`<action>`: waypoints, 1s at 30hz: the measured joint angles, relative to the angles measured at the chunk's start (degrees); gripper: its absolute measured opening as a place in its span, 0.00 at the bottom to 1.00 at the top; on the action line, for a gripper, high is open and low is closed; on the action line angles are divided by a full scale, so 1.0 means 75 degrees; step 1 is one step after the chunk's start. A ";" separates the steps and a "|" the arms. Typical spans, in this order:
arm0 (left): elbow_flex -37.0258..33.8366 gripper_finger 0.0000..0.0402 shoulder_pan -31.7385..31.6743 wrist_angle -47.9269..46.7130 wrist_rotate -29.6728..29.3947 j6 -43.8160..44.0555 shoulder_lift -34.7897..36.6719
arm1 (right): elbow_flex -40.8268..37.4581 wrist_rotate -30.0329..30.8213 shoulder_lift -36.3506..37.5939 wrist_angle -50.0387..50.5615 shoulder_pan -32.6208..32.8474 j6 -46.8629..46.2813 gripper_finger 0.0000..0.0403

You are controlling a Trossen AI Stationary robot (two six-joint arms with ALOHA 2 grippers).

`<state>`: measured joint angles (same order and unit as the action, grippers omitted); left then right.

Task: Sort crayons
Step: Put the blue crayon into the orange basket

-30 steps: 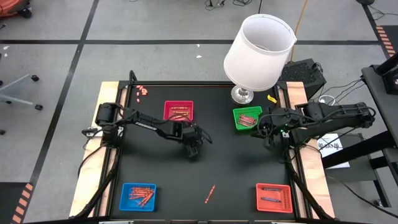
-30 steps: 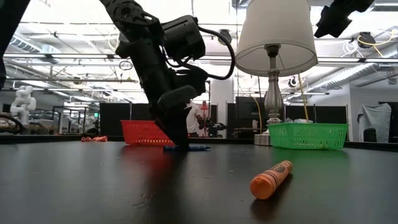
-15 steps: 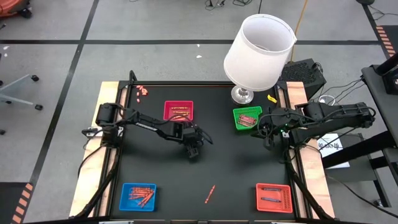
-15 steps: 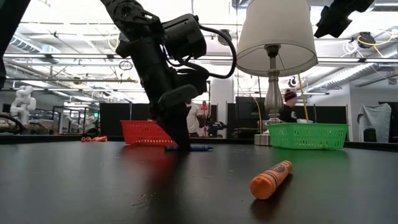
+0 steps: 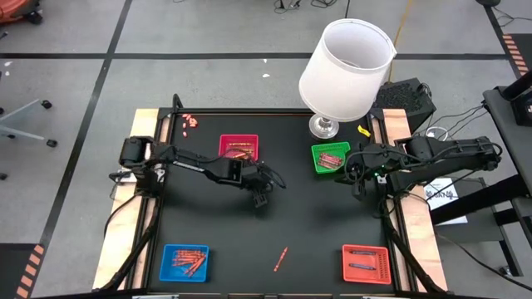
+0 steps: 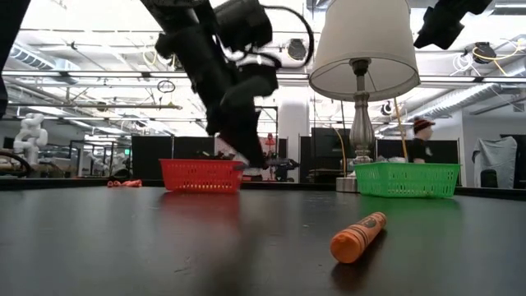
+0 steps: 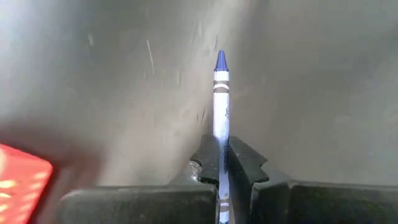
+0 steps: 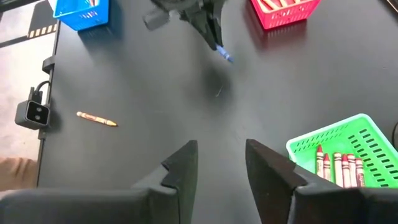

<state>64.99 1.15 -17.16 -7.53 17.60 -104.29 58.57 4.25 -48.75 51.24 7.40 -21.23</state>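
My left gripper (image 5: pixel 262 198) hangs over the middle of the black table, shut on a blue crayon (image 7: pixel 221 93). The crayon's pointed end sticks out past the fingertips, as the right wrist view (image 8: pixel 225 55) also shows. My right gripper (image 8: pixel 221 165) is open and empty near the table's right edge, beside the green tray (image 5: pixel 331 158). An orange crayon (image 5: pixel 281 258) lies flat on the table toward the near edge. It also shows in the low view (image 6: pixel 358 237). My left gripper pinches the blue crayon between its two fingers (image 7: pixel 242 158), on the wrapped shaft (image 7: pixel 221 134) back from the tip. The crayon lies along the fingers and juts out beyond them. The fingers slant downward, and the crayon is lifted clear of the table.
A red tray (image 5: pixel 238 148) and the green tray stand at the far side. A blue tray (image 5: pixel 184 261) and an orange-red tray (image 5: pixel 366 264) stand at the near corners, all holding crayons. A white-shaded lamp (image 5: pixel 345 66) stands at the far right. Loose crayons (image 5: pixel 189 121) lie at the far left.
My left gripper has risen from the table with the blue crayon. The crayon lay flat on the table under the fingertips and is now lifted clear.
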 joint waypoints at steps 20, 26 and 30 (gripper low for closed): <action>0.0012 0.01 0.0217 0.0031 0.0140 0.0426 0.1971 | 0.0000 -0.0201 0.0000 -0.1117 -0.0003 -0.0293 0.29; 0.0267 0.01 0.0486 0.0052 0.0167 0.0604 0.2168 | 0.0000 -0.0194 0.0000 -0.1325 -0.0003 -0.0711 0.29; 0.0716 0.01 0.0639 0.0068 0.0197 0.0596 0.2167 | 0.0000 -0.0187 -0.0005 -0.1511 -0.0003 -0.0704 0.29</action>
<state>70.36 5.94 -16.65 -6.05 22.07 -88.03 58.57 2.85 -48.79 39.91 7.38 -26.51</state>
